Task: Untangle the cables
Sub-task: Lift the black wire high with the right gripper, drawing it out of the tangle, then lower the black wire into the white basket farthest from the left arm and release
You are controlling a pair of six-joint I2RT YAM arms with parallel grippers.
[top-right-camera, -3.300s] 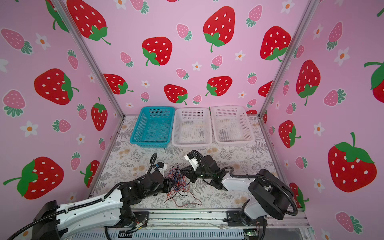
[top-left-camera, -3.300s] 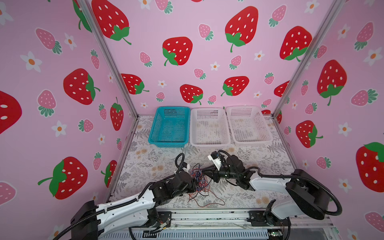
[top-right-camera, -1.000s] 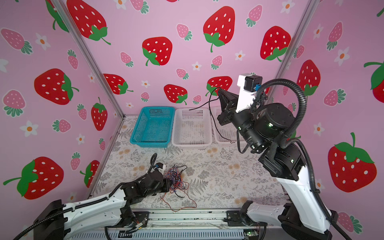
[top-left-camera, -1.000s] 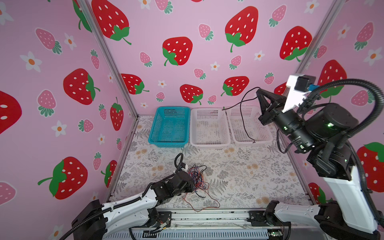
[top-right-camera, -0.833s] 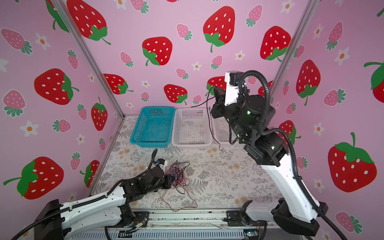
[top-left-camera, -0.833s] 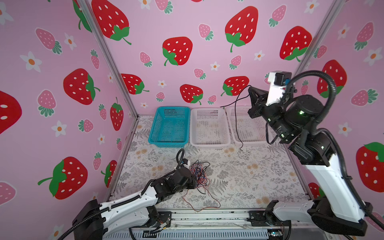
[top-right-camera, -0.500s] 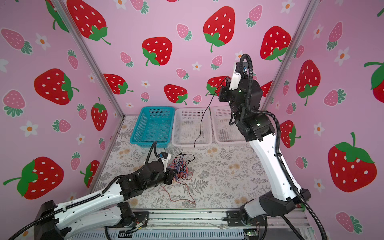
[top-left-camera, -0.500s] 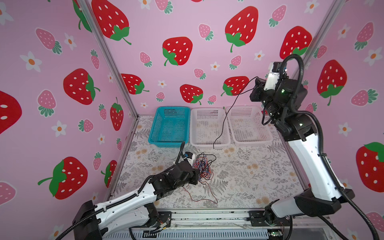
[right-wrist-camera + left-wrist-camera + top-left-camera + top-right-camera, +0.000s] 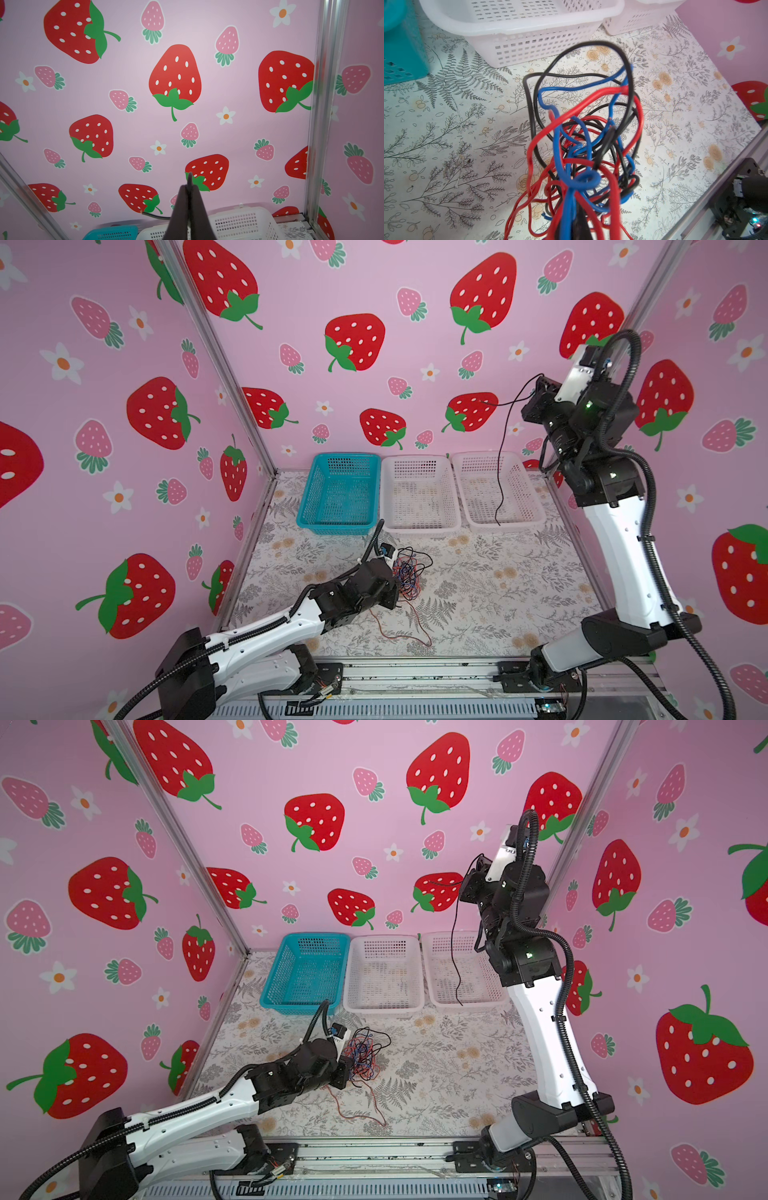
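A tangle of red, blue and black cables (image 9: 409, 574) (image 9: 363, 1054) sits on the floral mat, and it fills the left wrist view (image 9: 583, 145). My left gripper (image 9: 394, 587) (image 9: 345, 1067) lies low at the tangle's left side, shut on a bunch of its strands; the strands hide the jaws. My right gripper (image 9: 536, 394) (image 9: 478, 874) (image 9: 189, 187) is raised high by the back wall, shut on one black cable (image 9: 500, 456) (image 9: 456, 936). That cable hangs free, its lower end over the right white basket (image 9: 536, 506).
Three baskets stand in a row at the back: a teal basket (image 9: 309, 506), a middle white basket (image 9: 453, 497) and the right white one. One red strand (image 9: 415, 635) trails from the tangle toward the metal front rail (image 9: 415, 672).
My right arm swung back and to the right with the black cable, which now hangs over the right basket, not the middle one. The left gripper shifted the tangle slightly toward the baskets.
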